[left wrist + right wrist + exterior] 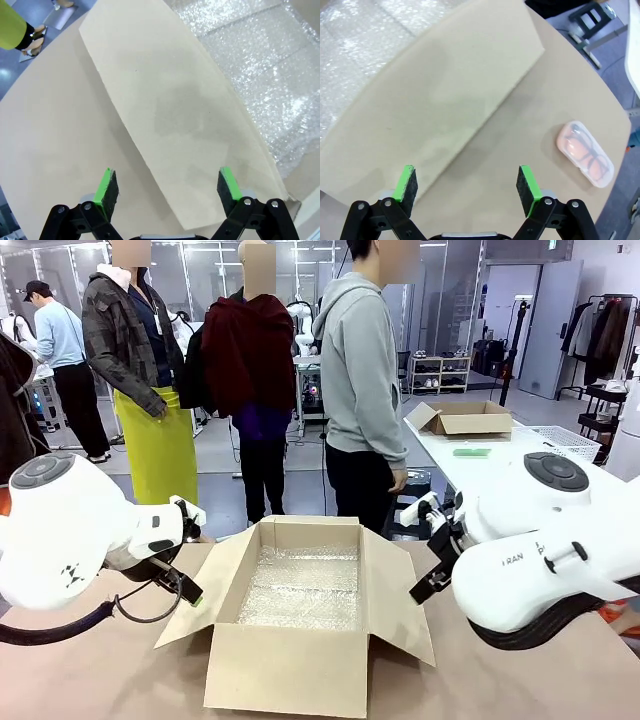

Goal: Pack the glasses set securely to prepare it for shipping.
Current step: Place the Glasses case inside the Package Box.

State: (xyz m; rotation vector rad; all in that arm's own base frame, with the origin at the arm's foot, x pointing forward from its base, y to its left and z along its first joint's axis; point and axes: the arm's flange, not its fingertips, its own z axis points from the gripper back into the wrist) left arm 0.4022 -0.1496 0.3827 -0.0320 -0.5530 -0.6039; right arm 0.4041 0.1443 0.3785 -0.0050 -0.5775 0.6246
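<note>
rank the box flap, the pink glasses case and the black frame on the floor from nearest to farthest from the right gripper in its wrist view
1. box flap: just ahead of the open right gripper, up and left.
2. pink glasses case: on the table, off to the right.
3. black frame: past the table edge, on the floor, top right.

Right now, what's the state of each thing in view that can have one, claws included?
Brown cardboard box: open, flaps spread outward.
Clear bubble wrap sheet: lying inside the box, lining its bottom.
Pink-based oblong glasses case with transparent lid: shut, spectacles inside, on the table outside the box.
Left claw: open, empty.
Right claw: open, empty.
</note>
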